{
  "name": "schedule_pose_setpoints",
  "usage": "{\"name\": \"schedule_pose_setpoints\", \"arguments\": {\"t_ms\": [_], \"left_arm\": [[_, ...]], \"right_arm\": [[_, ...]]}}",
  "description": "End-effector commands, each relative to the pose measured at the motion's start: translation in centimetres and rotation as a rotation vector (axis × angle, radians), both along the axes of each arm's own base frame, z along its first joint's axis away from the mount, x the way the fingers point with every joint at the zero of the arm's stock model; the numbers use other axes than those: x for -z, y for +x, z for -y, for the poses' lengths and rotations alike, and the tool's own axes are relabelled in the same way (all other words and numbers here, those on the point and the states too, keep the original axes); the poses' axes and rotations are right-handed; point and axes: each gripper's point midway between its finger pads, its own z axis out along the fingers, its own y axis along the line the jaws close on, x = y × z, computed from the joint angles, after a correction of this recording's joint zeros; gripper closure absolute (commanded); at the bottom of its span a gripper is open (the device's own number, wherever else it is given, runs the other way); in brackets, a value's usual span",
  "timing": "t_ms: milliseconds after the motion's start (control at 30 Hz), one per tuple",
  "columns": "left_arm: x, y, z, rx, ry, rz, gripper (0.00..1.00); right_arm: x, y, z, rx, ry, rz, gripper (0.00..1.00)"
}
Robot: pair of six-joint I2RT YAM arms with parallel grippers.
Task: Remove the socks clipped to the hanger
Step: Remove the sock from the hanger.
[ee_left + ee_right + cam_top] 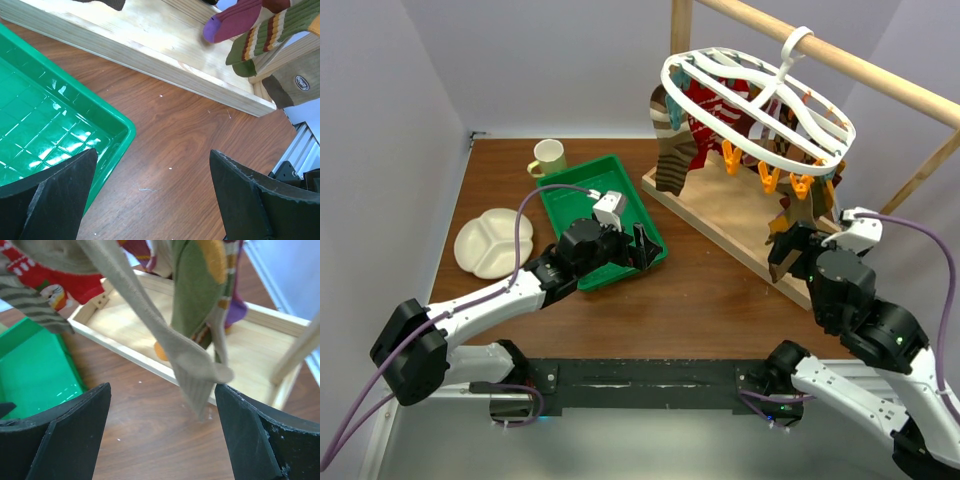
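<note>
The white oval hanger [760, 95] hangs by its hook from a wooden rail. Several socks hang from its orange clips [770, 178], among them a brown striped one [672, 150] and a red one [715, 110]. My right gripper [790, 248] is open and empty, just below the hanger's near right side. In the right wrist view a tan sock [192, 367] dangles just ahead of the open gripper [162, 415], beside an olive sock [197, 295] and a red sock [55, 282]. My left gripper [642, 248] is open and empty, well above the table [152, 167].
A green tray [603, 215] lies left of the wooden stand base [740, 215]; its corner [45, 125] is beside my left fingers. A mug [550, 157] and a white divided plate [493, 243] sit at the far left. A maroon sock [235, 22] and an olive striped sock [265, 37] hang over the base.
</note>
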Motion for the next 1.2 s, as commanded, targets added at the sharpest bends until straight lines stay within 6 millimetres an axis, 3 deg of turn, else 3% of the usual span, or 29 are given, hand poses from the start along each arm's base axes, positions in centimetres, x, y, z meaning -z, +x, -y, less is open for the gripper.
{"name": "schedule_pose_setpoints", "arguments": {"t_ms": [0, 67, 300, 500, 533, 633, 767, 900, 933, 967, 1067, 1167], "left_arm": [[-3.1, 0.2, 0.6, 0.018, -0.051, 0.067, 0.0], [-3.1, 0.2, 0.6, 0.017, -0.054, 0.064, 0.0], [-2.8, 0.0, 0.6, 0.016, -0.057, 0.056, 0.0], [-2.9, 0.0, 0.9, 0.027, -0.06, 0.057, 0.0], [-3.0, 0.0, 0.9, 0.03, -0.061, 0.059, 0.0], [-3.1, -0.1, 0.9, 0.038, -0.059, 0.065, 0.0], [-2.9, -0.3, 1.1, 0.056, -0.062, 0.07, 0.0], [-3.3, -0.4, 1.8, 0.084, -0.076, 0.07, 0.0], [-3.6, -0.4, 1.9, 0.09, -0.089, 0.077, 0.0], [-3.9, -0.7, 2.2, 0.113, -0.099, 0.082, 0.0], [-5.0, -1.0, 2.9, 0.156, -0.136, 0.106, 0.0], [-6.3, -1.6, 3.6, 0.208, -0.176, 0.137, 0.01]], "right_arm": [[-3.3, -1.0, 2.1, 0.067, 0.008, 0.039, 0.11], [-3.9, -1.2, 2.4, 0.071, -0.001, 0.04, 0.11], [-3.3, -1.4, 1.8, 0.023, -0.022, 0.007, 0.11], [-0.4, 0.1, 0.1, -0.005, -0.062, -0.029, 0.14], [0.8, 0.4, 0.1, 0.003, -0.081, -0.038, 0.14], [1.2, 1.4, -0.8, -0.01, -0.067, 0.009, 0.16], [-0.3, 1.9, -0.9, 0.02, -0.008, 0.071, 0.23], [0.2, 2.4, -1.1, 0.068, 0.06, 0.085, 0.46], [0.9, 2.6, -1.7, 0.05, 0.077, 0.078, 0.56], [0.5, 2.9, -2.2, 0.033, 0.103, 0.101, 0.76], [0.0, 2.9, -3.6, -0.059, 0.113, 0.121, 1.0], [-1.2, 2.5, -5.5, -0.196, 0.109, 0.154, 1.0]]}}
